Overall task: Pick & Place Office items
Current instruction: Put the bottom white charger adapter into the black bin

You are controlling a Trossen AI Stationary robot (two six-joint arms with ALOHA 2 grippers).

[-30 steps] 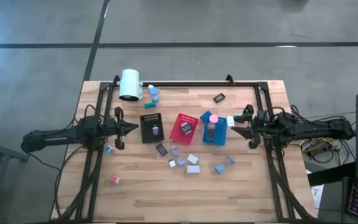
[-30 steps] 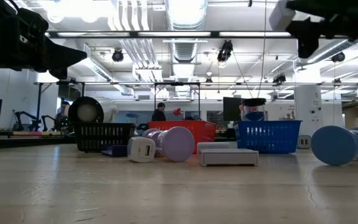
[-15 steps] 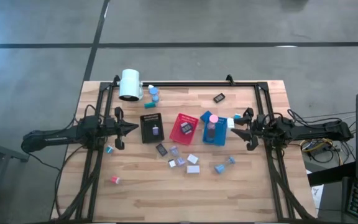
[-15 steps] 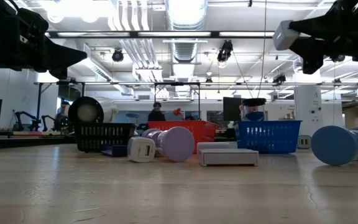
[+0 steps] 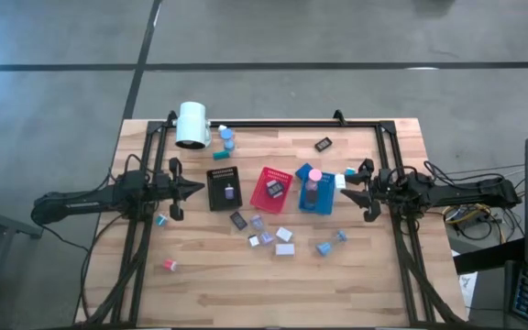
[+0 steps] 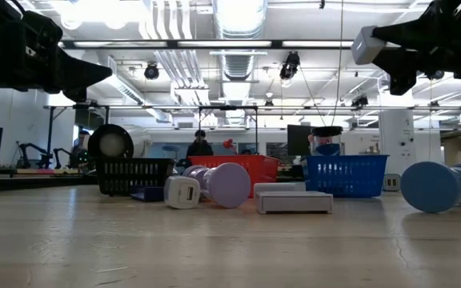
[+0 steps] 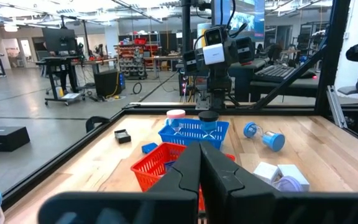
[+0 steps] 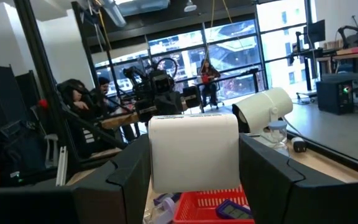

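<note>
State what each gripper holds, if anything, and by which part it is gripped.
The right gripper holds a white block, its fingers pressing the block's two opposite sides, above the table beside the blue tray. The left gripper is shut on nothing.

Your right gripper (image 5: 350,181) has lowered slightly over the last second, staying beside the blue tray (image 5: 316,200) (most of that travel came early; between the half-second mark and now it barely shifts). It carried the white block (image 8: 194,151) along, clamped between its fingers. In the low view the block (image 6: 364,45) now sits lower and further right than a second ago. Behind the table, a person (image 6: 199,145) has stepped slightly left of the earlier spot.
</note>
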